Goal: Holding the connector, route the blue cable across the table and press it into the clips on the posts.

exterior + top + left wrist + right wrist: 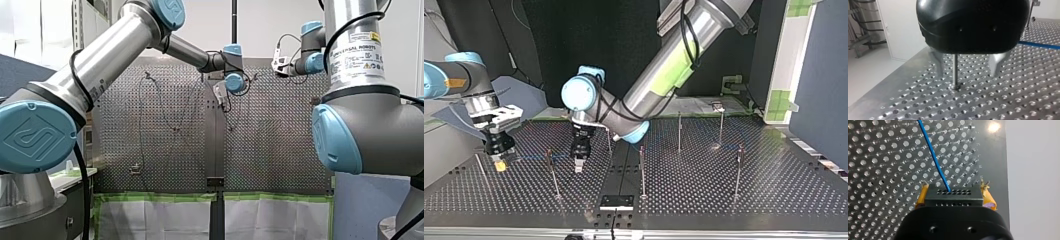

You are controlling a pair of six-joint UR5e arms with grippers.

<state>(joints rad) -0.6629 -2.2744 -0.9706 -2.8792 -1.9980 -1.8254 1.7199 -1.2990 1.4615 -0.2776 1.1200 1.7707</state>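
**Two grippers low over the table, one clamped on the connector**

My right gripper (pixel 954 187) is closed on the black connector (pixel 953 195). Its yellow pads (pixel 920 197) press against the connector's two sides. The blue cable (pixel 933 157) leaves the connector's holed face and runs straight ahead of the gripper, over the table (pixel 878 150) and close to its edge. In the top view this gripper hangs just above the table at the view's left.

My left gripper (pixel 967 75) stands wide and holds nothing. Its metal fingers (pixel 938 63) point down, tips just above the table. A thin upright post (pixel 955 70) shows in the gap between them and touches neither. A stretch of the cable passes beside this gripper, off to one side above the table.

In the top view my left arm reaches past the middle, so its gripper hangs near my right one. A faint blue line runs between the two. Several more posts (pixel 679 132) stand upright across the table toward the view's right, well apart from each other. Whether they carry clips is too small to tell.
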